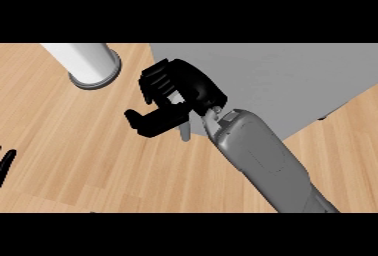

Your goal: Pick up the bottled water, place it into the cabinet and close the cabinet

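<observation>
I am looking steeply down at a light wooden counter. My right hand, black on a grey forearm that rises from the lower right, sits at the left edge of a plain grey cabinet that fills the upper right. Its fingers are curled and its thumb juts out to the left below them; something pale shows inside the curl, and a thin grey piece hangs just below the hand, possibly the cabinet's handle or door edge, but I cannot tell whether the fingers actually grip it. At the upper left stands a white cylinder with a grey ring round it, apart from the hand; it may be the bottled water seen from above, though I cannot be sure. If it is, the bottle is not yet in the cabinet and the pick-up, placing and closing all remain. If the bottle is already inside, hidden from me, only the closing is left. At the far left edge, only dark fingers of my left hand show, resting.
</observation>
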